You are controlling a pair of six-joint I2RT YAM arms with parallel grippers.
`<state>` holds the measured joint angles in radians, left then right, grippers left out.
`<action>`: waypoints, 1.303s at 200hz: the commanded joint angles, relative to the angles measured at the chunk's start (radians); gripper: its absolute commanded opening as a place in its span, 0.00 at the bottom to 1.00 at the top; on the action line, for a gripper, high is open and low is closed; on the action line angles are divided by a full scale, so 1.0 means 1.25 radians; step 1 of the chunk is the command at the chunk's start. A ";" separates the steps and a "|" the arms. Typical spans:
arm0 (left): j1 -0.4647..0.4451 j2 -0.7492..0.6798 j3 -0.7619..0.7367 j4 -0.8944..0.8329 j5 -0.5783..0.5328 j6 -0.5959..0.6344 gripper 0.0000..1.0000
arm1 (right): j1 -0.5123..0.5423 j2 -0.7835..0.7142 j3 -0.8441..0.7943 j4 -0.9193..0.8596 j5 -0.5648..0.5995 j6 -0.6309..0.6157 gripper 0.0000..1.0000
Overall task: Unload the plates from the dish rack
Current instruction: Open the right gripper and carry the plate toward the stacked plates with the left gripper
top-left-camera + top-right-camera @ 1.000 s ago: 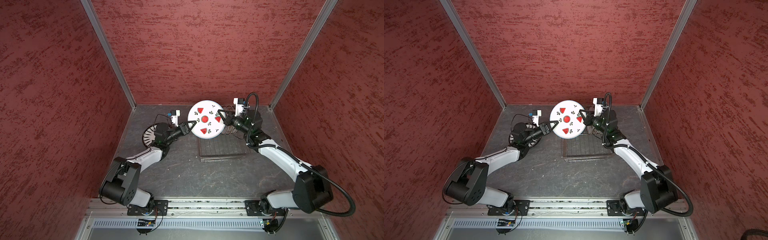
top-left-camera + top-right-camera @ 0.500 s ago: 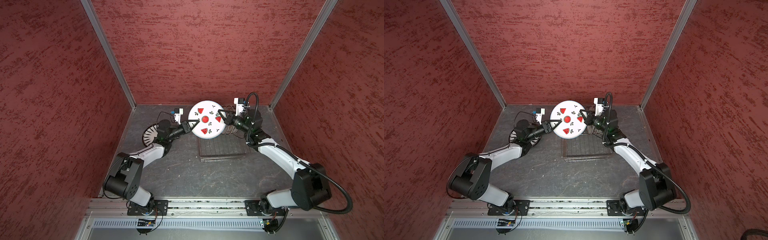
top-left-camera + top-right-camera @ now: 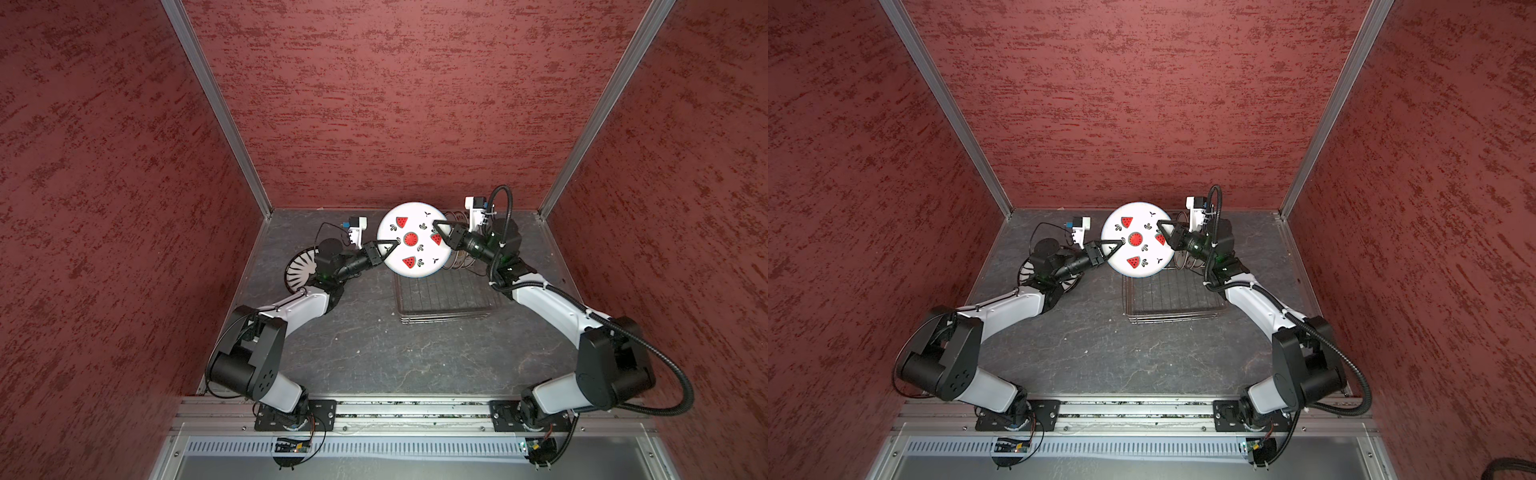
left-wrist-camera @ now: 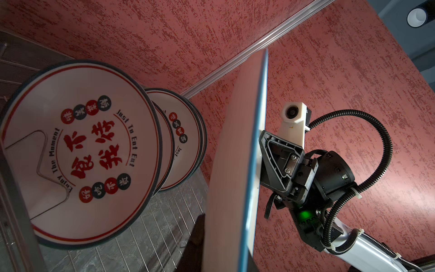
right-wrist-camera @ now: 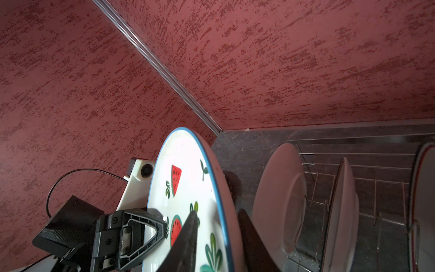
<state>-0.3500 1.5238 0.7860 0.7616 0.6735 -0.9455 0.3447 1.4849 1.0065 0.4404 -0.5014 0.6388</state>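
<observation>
A white watermelon plate [image 3: 411,253] [image 3: 1138,249] hangs upright over the far left end of the dish rack [image 3: 444,299] [image 3: 1171,299]. My left gripper [image 3: 392,246] [image 3: 1119,245] is shut on its left rim; in the left wrist view the plate [image 4: 235,153] runs edge-on between the jaws [image 4: 223,240]. My right gripper [image 3: 438,232] [image 3: 1160,230] straddles the right rim with its jaws apart [image 5: 216,212], one finger on the printed face [image 5: 186,188]. Several red-character plates [image 4: 82,146] stand in the rack, their backs [image 5: 280,200] towards the right wrist.
A black-striped plate [image 3: 297,270] [image 3: 1027,270] lies flat on the table under my left forearm. Red walls close in the far, left and right sides. The near part of the rack [image 4: 153,235] [image 5: 376,183] holds no plates.
My left gripper has closed on the plate's left rim and that arm has shifted a little. My right jaws have parted around the right rim. The plate has hardly moved.
</observation>
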 commanded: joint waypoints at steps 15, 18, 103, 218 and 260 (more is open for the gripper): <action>-0.005 0.004 0.009 0.004 -0.034 0.013 0.07 | 0.013 -0.010 0.037 0.071 -0.085 -0.008 0.47; -0.005 0.006 0.008 0.006 -0.035 0.011 0.07 | 0.013 -0.011 0.036 0.068 -0.085 -0.009 0.51; 0.018 0.011 0.011 0.039 -0.030 -0.022 0.06 | 0.013 -0.016 0.048 -0.003 -0.062 -0.046 0.99; 0.140 -0.081 -0.065 0.020 -0.026 -0.041 0.05 | 0.015 -0.065 0.009 0.013 0.010 -0.109 0.99; 0.231 -0.109 -0.129 0.052 -0.029 -0.076 0.04 | 0.033 -0.060 0.013 0.022 -0.011 -0.138 0.99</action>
<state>-0.1089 1.4487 0.6437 0.7166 0.6411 -1.0107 0.3645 1.4181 1.0237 0.4297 -0.5114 0.5098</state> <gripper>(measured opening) 0.149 0.990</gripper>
